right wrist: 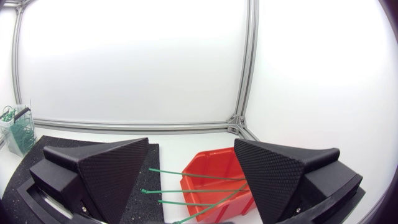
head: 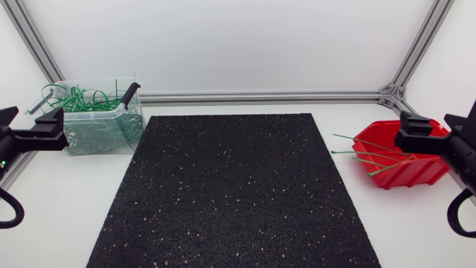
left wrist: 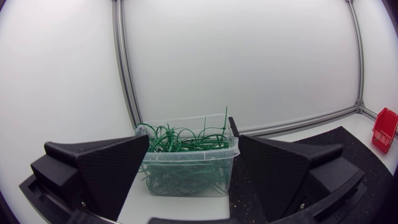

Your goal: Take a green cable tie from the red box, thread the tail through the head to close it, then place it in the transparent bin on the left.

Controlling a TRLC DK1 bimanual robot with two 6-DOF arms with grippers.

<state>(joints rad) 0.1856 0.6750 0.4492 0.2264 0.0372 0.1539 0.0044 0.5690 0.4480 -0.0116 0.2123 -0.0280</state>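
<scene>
The red box (head: 398,155) sits at the table's right side with several straight green cable ties (head: 364,152) sticking out over its left rim. My right gripper (right wrist: 189,180) stands open just short of the red box (right wrist: 214,177), nothing between its fingers; the ties (right wrist: 186,186) lie ahead of it. The transparent bin (head: 100,119) at the back left is full of closed green ties. My left gripper (left wrist: 193,171) is open and empty, with the bin (left wrist: 189,163) straight ahead between its fingers. In the head view both arms sit at the side edges.
A black speckled mat (head: 234,190) covers the table's middle. A black handle is on the bin's right rim. Aluminium frame rails (head: 260,97) run along the back edge and corners.
</scene>
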